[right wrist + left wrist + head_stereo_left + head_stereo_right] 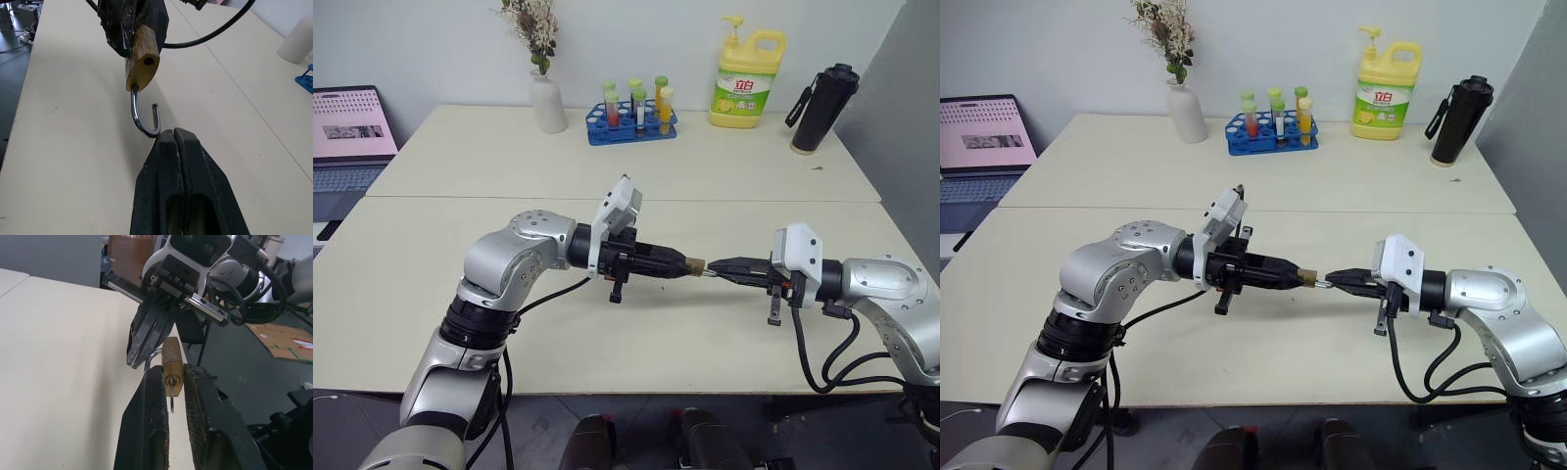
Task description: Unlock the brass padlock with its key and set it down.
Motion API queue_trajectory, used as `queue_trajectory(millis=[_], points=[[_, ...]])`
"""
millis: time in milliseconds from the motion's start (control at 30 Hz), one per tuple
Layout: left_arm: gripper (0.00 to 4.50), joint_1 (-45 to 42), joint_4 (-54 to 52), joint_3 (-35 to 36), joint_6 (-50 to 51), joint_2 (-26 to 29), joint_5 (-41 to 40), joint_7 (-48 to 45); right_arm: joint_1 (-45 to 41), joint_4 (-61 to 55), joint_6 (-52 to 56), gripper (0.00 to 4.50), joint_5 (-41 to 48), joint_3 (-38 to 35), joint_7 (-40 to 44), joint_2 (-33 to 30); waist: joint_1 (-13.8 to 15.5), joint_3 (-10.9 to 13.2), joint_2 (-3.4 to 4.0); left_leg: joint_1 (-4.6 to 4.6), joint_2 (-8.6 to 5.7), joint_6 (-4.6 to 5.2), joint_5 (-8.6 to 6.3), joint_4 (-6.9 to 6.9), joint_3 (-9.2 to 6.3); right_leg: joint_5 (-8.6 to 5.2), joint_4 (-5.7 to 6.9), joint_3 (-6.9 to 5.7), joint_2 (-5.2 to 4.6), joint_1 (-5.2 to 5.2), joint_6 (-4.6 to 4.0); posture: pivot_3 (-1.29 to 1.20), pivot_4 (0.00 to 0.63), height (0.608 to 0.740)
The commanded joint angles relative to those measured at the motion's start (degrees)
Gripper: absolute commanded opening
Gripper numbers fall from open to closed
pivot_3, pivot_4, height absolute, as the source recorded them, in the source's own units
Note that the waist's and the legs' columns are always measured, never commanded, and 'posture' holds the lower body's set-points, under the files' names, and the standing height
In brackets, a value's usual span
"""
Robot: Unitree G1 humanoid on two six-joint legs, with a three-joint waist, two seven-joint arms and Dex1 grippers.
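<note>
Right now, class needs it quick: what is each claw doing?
Left claw: shut on the small yellow-brass padlock, shackle swung open.
Right claw: shut, tips at the silver shackle, holding nothing.

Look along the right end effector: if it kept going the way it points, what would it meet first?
Most likely the open silver shackle of the brass padlock, just ahead of the shut right end effector; behind it is the left end effector gripping the padlock.
</note>
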Motion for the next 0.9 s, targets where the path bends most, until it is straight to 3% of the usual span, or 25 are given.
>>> queue_trajectory(millis=[33,567,733,833,900], points=[[0.15,-0.15,-2.1,1.29,-0.22,0.41,-1.16,0.25,-1.36,-0.53,-1.35,0.0,-0.12,-0.51,1.14,0.18,0.0,0.0,0.0,0.0,0.0,0.0,0.0,0.0,-0.01,0.0,0.0,0.0,0.0,0.0,0.0,0.0,0.15,0.74],[0.15,-0.32,-1.07,1.71,0.69,0.25,-1.9,1.73,0.94,-1.57,-1.54,0.0,-1.57,-0.18,1.88,-0.67,0.0,0.0,0.0,-0.01,0.0,0.0,0.0,0.0,-0.02,0.0,0.0,0.0,0.0,0.0,0.0,0.0,0.15,0.74],[0.15,3.04,0.92,1.15,4.28,-0.11,-1.24,5.34,7.73,-1.18,-3.31,0.0,-5.91,-1.94,0.85,-3.37,0.05,0.0,0.0,0.0,-0.01,0.0,0.0,-0.02,-0.02,-0.01,-0.01,0.0,-0.01,0.0,0.01,0.0,0.15,0.74],[0.15,5.69,2.56,0.73,5.59,-1.1,-0.28,8.45,11.89,-4.0,-2.76,0.56,-5.41,-2.97,-0.38,-3.06,0.04,0.0,0.0,-0.01,0.0,0.0,0.0,-0.01,-0.01,-0.01,0.01,0.02,-0.01,-0.02,0.01,0.0,0.15,0.74],[0.15,6.8,3.27,0.85,6.62,-2.01,-0.19,10.43,13.44,-6.03,-1.55,1.22,-4.68,-3.31,-1.67,-2.04,0.02,0.0,0.0,-0.01,0.01,0.0,0.0,-0.01,-0.03,-0.01,0.02,0.01,-0.01,-0.02,0.01,0.0,0.15,0.74]])
